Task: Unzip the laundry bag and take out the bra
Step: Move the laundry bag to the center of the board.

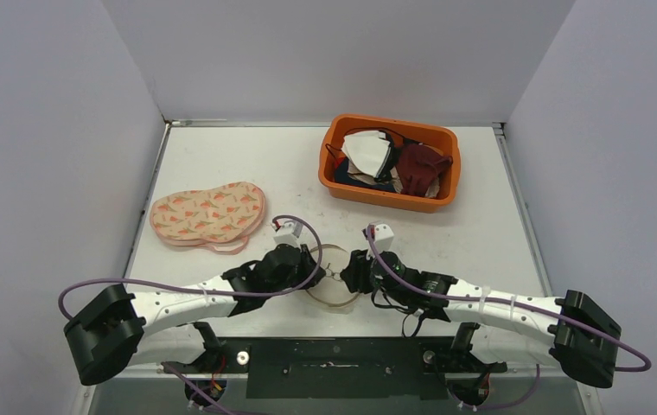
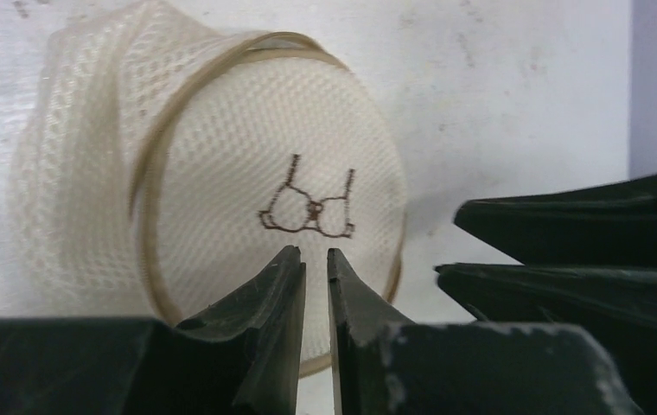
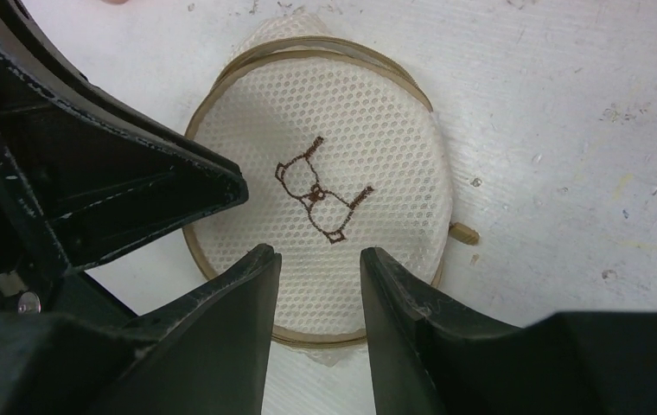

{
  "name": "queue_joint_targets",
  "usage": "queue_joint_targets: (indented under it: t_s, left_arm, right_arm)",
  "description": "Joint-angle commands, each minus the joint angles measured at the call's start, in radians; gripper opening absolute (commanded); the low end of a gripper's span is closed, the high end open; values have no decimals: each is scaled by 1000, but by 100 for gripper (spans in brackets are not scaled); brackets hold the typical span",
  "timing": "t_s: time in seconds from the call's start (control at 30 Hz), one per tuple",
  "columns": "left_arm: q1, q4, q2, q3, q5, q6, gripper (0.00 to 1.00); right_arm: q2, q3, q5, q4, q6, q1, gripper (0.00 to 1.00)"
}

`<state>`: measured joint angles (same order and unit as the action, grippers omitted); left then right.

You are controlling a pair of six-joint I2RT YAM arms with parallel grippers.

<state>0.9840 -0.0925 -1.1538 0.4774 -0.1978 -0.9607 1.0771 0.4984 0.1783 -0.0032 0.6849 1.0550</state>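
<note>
While you are holding both arms low over the near middle of the table [image 1: 247,156], the bag [image 1: 334,296] is lying flat between the two wrists. It is showing as a round, shallow drum of white honeycomb mesh [image 3: 351,147] with a tan band running around its rim and a small brown bra outline stitched at the centre of its top face [image 2: 247,173]. That face is pointing up. Being round, it is giving no clear long axis. A small tan nub is poking out of the rim; you cannot tell what it is.

Your left gripper [image 2: 314,255] is hovering at the bag's edge with its fingers almost pressed together, nothing showing in the slit. Your right gripper [image 3: 318,252] is hanging over the bag, spread apart and empty.

A pink carrot-print piece [image 1: 208,213] is resting to the left, and an orange bin [image 1: 385,197] of clothes is sitting at the back.
</note>
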Motion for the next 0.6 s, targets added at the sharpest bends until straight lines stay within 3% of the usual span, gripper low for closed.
queue_joint_targets:
  t_s: [0.0, 0.57]
  left_arm:
    - [-16, 35, -19, -9, -110, -6, 14]
    - [-65, -22, -125, -115, -156, -27, 10]
  right_arm:
    - [-12, -21, 16, 59, 15, -3, 41]
    - [57, -33, 21, 129, 5, 7, 43]
